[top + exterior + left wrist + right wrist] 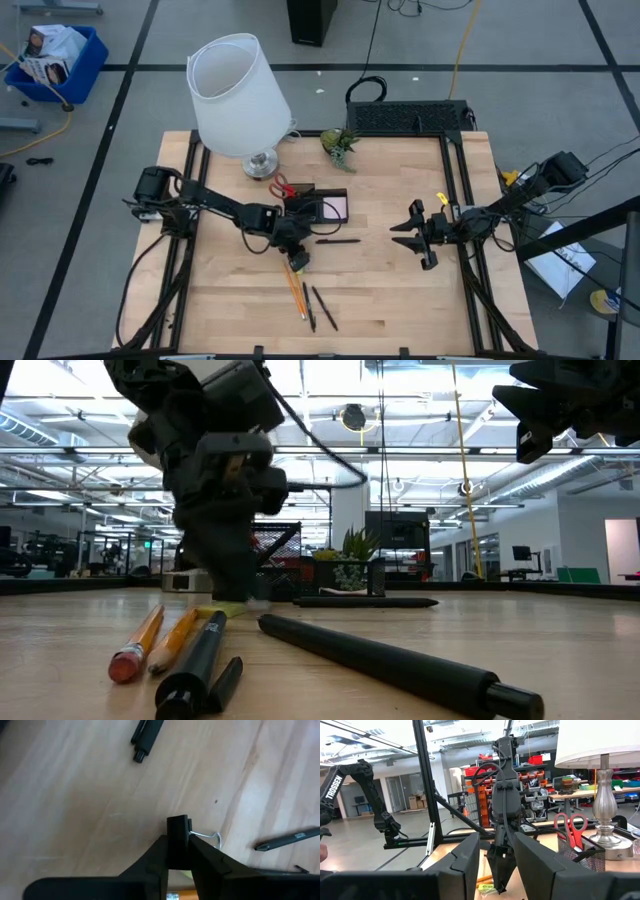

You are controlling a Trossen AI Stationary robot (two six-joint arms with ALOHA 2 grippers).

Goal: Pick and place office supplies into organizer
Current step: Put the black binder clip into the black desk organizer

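Binder clip (pixel 178 827): small, black, wire handle lying toward 3 o'clock; pinched between the left gripper's fingers on the tabletop, just at the upper ends of the pencils.
Left gripper (pixel 297 262): jaws nearly closed, clamped on the clip; pointing down, at 6 o'clock from the organizer.
Pencils (pixel 293 286): two, orange, lying side by side at 6 o'clock from the left gripper.
Pens (pixel 317 306): two black ones beside the pencils; a third (pixel 339 241) lies flat just below the organizer.
Organizer (pixel 318 204): black tray near table centre, holding red-handled scissors (pixel 282 187) and a pink pad (pixel 334 209).
Right gripper (pixel 415 233): at 3 o'clock from the organizer, well apart, raised, jaws parted, holding nothing.
Lamp (pixel 240 96): white shade, at 11 o'clock from the organizer.
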